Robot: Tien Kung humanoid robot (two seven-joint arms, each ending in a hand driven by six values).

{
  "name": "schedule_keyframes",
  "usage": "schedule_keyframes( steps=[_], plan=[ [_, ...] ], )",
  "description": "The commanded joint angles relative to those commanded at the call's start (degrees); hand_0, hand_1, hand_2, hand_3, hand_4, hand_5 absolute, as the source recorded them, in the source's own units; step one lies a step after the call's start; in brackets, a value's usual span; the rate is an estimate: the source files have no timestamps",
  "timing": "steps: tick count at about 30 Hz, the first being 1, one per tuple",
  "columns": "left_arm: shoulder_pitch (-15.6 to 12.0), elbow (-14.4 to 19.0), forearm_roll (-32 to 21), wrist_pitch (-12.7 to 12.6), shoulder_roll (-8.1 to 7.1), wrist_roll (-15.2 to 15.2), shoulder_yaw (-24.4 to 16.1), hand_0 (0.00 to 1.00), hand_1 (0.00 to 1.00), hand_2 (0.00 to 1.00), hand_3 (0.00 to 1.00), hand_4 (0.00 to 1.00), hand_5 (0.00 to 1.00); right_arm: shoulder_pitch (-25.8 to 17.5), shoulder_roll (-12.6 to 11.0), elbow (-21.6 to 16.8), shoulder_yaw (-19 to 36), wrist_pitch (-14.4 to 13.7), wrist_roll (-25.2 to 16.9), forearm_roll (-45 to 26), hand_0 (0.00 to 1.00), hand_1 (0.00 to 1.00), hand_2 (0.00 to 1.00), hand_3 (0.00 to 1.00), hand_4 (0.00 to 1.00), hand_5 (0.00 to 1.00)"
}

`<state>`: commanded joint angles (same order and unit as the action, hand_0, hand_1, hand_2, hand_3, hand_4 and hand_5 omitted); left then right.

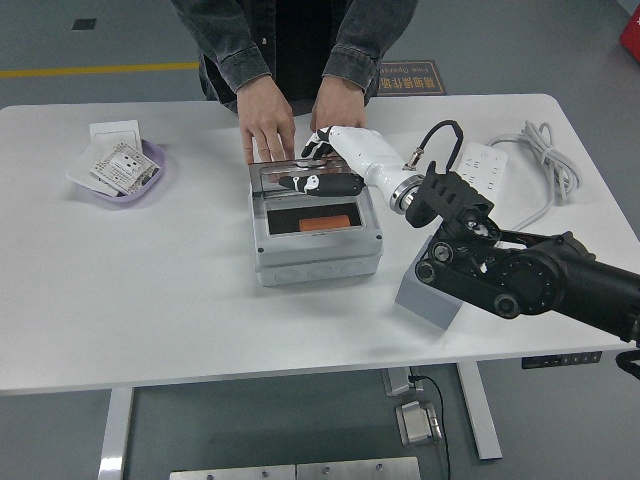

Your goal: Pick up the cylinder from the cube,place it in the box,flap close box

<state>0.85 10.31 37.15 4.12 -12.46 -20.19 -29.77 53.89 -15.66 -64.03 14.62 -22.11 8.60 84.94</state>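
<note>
Under the right hand (pixel 322 165), fingers spread flat, the clear flap (pixel 300 178) tilts; closing step, next press downward.

Purple bowl (pixel 150 172) of packets far left, power strip (pixel 483 160) right

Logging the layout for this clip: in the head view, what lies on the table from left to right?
Purple dish of packets → grey box with the right hand on its clear lid → grey cube, partly behind the right arm → white power strip with its cable.
</note>
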Motion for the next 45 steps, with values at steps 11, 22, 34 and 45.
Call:
schedule_keyframes(
  steps=[11, 22, 34, 45],
  plan=[
    [-0.3, 0.0, -3.6, -0.2, 0.08, 1.2, 3.5, 0.653, 0.694, 0.58, 0.582, 0.556, 0.107, -3.2, -2.3, -4.2, -0.3, -0.6, 0.0, 1.3, 0.702, 0.653, 0.619, 0.615, 0.964, 0.832],
    [-0.4, 0.0, -3.9, -0.3, 0.24, 1.4, 3.7, 0.653, 0.694, 0.58, 0.581, 0.556, 0.11, -5.4, -3.8, -6.3, 0.5, -0.7, 0.3, 2.1, 0.684, 0.651, 0.617, 0.616, 0.961, 0.83],
    [-0.5, 0.0, -1.3, 0.0, 0.28, 0.7, 1.0, 0.653, 0.694, 0.58, 0.582, 0.556, 0.11, -13.0, -7.5, -10.9, 12.5, -0.7, 1.7, 8.4, 0.686, 0.651, 0.615, 0.614, 0.958, 0.832],
    [-2.1, 0.0, 4.3, 0.3, 0.07, -0.8, -5.9, 0.652, 0.694, 0.579, 0.581, 0.553, 0.109, -31.2, -11.5, -22.6, 35.7, -5.7, -6.4, 3.7, 0.679, 0.634, 0.602, 0.614, 0.954, 0.833]
  ],
)
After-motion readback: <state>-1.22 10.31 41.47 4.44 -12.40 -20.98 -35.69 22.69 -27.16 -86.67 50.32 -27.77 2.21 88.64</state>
